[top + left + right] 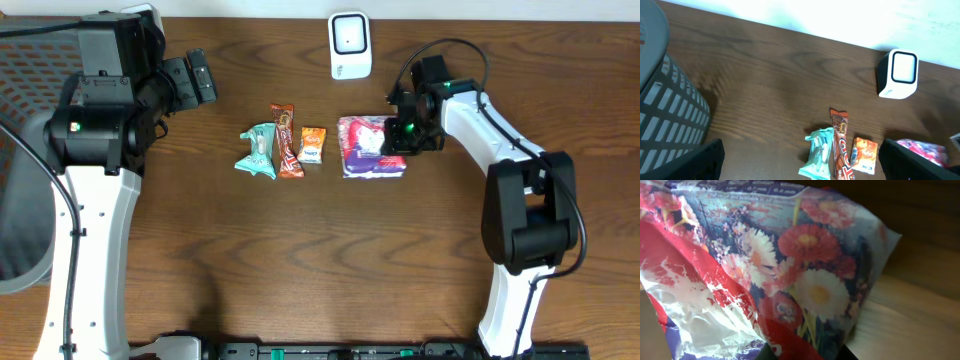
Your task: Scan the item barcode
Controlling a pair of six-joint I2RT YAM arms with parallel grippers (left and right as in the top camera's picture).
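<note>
We are at the pick-up step: our right fingers (392,130) pinch the flowered packet (368,148), which is being lifted off the bench (300,250) near the scanner (350,45). Left fingers (700,165) stand wide, idle. Next we would turn its barcode scannerward.

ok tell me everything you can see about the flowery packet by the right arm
The floral packet is a soft, glossy plastic-film pack, crinkled, printed with red, white and pink daisies on a dark ground, with red and purple areas and a strip of small white print along one edge. It is held just above the wooden table, beside the three small snacks and near the white scanner. The right tool is shut on the edge farthest from the snacks; nothing else touches it.
</note>
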